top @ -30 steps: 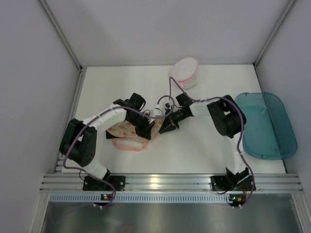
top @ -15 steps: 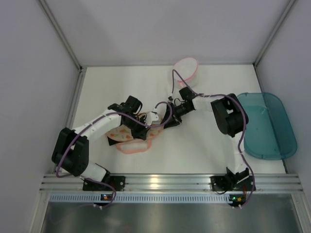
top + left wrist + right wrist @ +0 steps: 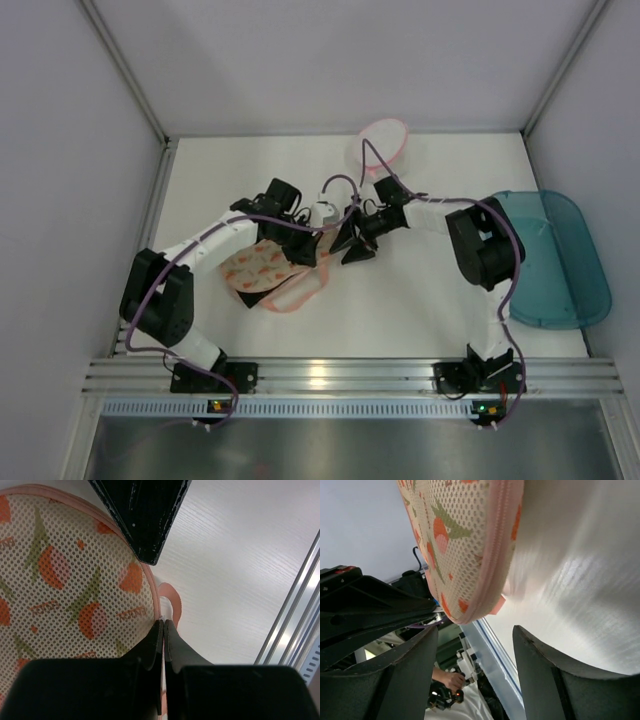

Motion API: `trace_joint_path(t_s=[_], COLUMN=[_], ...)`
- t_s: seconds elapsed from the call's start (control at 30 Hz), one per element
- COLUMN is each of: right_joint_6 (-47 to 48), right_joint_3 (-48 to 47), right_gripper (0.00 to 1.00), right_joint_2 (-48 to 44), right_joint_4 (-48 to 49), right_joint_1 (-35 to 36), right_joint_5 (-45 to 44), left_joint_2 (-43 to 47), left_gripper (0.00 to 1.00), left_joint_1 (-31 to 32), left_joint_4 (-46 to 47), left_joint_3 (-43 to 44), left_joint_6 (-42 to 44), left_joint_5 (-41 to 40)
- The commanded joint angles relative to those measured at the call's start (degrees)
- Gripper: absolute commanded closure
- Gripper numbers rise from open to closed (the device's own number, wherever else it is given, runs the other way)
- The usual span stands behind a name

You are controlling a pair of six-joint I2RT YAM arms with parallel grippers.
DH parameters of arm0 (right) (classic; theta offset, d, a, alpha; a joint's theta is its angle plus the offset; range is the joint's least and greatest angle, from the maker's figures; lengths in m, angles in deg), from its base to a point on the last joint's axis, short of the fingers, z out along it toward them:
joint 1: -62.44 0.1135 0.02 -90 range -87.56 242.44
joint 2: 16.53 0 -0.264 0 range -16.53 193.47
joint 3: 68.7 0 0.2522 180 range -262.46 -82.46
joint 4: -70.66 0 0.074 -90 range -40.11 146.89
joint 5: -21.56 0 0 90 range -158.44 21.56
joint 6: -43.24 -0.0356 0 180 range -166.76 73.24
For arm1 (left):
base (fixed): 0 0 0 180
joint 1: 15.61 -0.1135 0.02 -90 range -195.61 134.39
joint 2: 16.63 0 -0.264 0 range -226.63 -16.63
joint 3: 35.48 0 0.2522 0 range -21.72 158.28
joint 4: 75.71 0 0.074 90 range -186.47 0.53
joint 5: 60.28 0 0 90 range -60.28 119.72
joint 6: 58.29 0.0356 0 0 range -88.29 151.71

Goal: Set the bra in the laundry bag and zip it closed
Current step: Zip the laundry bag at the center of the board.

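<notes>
The laundry bag (image 3: pixel 262 272) is cream mesh with orange print and pink trim, and lies tilted on the table at left of centre. My left gripper (image 3: pixel 312 240) is shut on its pink zip edge. In the left wrist view the closed left gripper (image 3: pixel 163 622) pinches the rim beside the mesh of the laundry bag (image 3: pixel 75 580). My right gripper (image 3: pixel 346 243) hangs open just right of the bag. In the right wrist view the right gripper (image 3: pixel 475 630) holds nothing, and the laundry bag (image 3: pixel 465 540) with its pink tab (image 3: pixel 497 605) sits above its fingertips. The bra is hidden.
A small white pouch with a pink rim (image 3: pixel 383 145) lies at the back centre. A teal plastic tub (image 3: pixel 545 255) sits at the right edge. The metal rail (image 3: pixel 330 375) runs along the table's near edge.
My right gripper has opened from shut and stands free of the bag. The left gripper has pulled the bag's rim upward, and the bag has tilted and shifted.
</notes>
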Motion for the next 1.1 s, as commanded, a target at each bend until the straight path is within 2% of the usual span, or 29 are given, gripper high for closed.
trace_joint_path(t_s=[0.0, 0.03, 0.13, 0.17, 0.23, 0.27, 0.5, 0.67, 0.93, 1.0, 1.07], right_joint_6=[-2.25, -2.6, -3.13, -3.04, -3.04, -2.95, 1.78, 4.43, 7.77, 7.68, 8.29], right_joint_3=[-3.28, -4.17, -6.54, -7.33, -7.95, -8.56, -12.96, -15.51, -18.24, -18.06, -16.93], right_gripper=[0.39, 0.4, 0.56, 0.74, 0.95, 1.0, 1.0, 1.0, 1.0, 0.73, 0.56], right_joint_2=[1.24, 1.94, 4.67, 5.37, 6.16, 6.25, 9.5, 11.26, 11.09, 10.48, 8.55], right_joint_4=[4.17, 4.18, 4.35, 4.27, 3.91, 3.39, -0.11, -2.32, -5.93, -6.46, -7.42], right_joint_1=[1.77, 2.47, 2.92, 2.92, 2.74, 2.57, -0.07, -0.68, -1.12, -1.04, -1.12], right_joint_5=[0.67, 0.67, 0.85, 0.85, 0.93, 0.93, 0.77, 0.93, -3.11, -3.11, -3.37], left_joint_2=[-1.37, -1.54, -1.02, -0.58, 0.38, 1.78, 11.1, 16.29, 19.81, 19.2, 16.4], left_gripper=[1.0, 1.0, 1.0, 1.0, 1.0, 1.0, 1.0, 1.0, 1.0, 1.0, 1.0], left_joint_1=[0.12, 0.21, 0.38, 0.47, 0.65, 0.65, 1.09, 1.53, 2.14, 2.14, 2.14], left_joint_4=[3.06, 3.15, 3.15, 3.15, 3.06, 2.98, -1.85, -5.1, -7.66, -7.57, -6.26], left_joint_3=[1.87, 1.78, 1.61, 0.91, -0.31, -1.2, -11.48, -17.1, -18.18, -16.6, -13.26], left_joint_6=[-2.28, -2.37, -1.76, -1.41, -0.35, 0.09, 8.78, 11.16, 11.61, 9.59, 6.7], left_joint_5=[1.92, 2.27, 2.19, 2.01, 1.75, 1.22, -0.98, -2.56, -4.76, -4.58, -4.67])
